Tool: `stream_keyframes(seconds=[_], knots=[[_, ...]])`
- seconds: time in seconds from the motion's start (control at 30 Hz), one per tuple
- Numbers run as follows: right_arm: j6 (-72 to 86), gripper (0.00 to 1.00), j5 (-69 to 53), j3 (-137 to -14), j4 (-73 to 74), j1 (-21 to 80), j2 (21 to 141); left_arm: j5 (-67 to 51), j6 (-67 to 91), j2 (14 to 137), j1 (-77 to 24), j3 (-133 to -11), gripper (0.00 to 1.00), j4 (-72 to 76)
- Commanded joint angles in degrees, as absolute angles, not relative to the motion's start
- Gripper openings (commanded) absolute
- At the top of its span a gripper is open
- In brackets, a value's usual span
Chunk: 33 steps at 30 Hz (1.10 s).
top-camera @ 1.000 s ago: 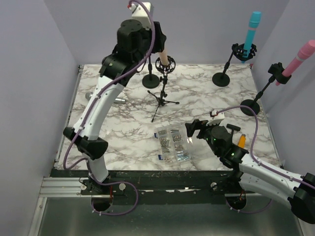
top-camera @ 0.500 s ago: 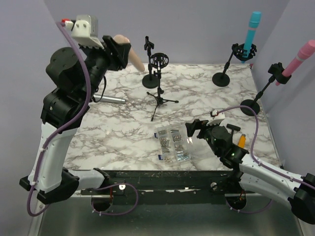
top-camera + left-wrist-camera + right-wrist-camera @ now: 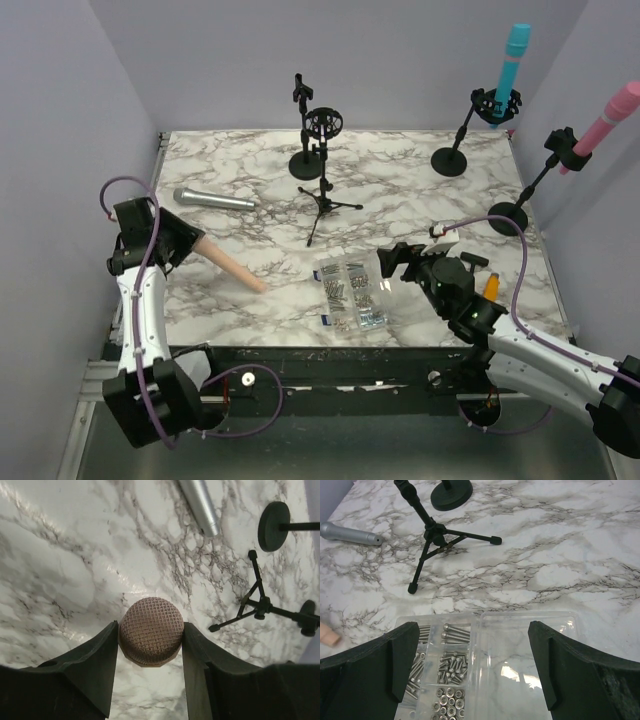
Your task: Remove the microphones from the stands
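Left gripper (image 3: 183, 244): lower left of the frame, jaws clamped on the mesh head of the beige microphone (image 3: 232, 270). The microphone slants down toward the marble table (image 3: 420, 190).
Change: a second ago this arm stood tall at the upper-centre stand. It has since swung away and dropped low, taking the microphone with it.
Stand (image 3: 322, 124): upper centre, cradle empty. Removal looks done; only the set-down remains.
Right gripper (image 3: 398, 262): lower right, jaws wide, holding nothing, unmoved beside the screw box (image 3: 350, 292).
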State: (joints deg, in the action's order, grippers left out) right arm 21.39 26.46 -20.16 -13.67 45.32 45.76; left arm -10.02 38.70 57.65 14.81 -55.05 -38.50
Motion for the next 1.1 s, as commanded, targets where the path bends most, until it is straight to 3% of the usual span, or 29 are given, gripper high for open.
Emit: stream_keyframes(seconds=[0.0, 0.33, 0.6, 1.07], knots=[[21.6, 1.00, 26.8, -19.6, -13.8, 45.6, 45.3, -25.3, 55.8, 62.3, 23.4, -45.1, 0.00, -25.6], [21.2, 1.00, 27.7, -19.5, -14.5, 45.7, 46.9, -14.0, 69.1, 75.6, 27.2, -44.7, 0.00, -17.4], [20.8, 1.00, 28.2, -19.9, -15.4, 45.6, 50.0, -15.6, 69.1, 88.3, 31.3, -50.9, 0.00, -14.7], [20.6, 1.00, 28.7, -20.1, -16.3, 45.6, 53.2, -15.7, 76.0, 98.9, 30.6, -60.2, 0.00, -15.3]])
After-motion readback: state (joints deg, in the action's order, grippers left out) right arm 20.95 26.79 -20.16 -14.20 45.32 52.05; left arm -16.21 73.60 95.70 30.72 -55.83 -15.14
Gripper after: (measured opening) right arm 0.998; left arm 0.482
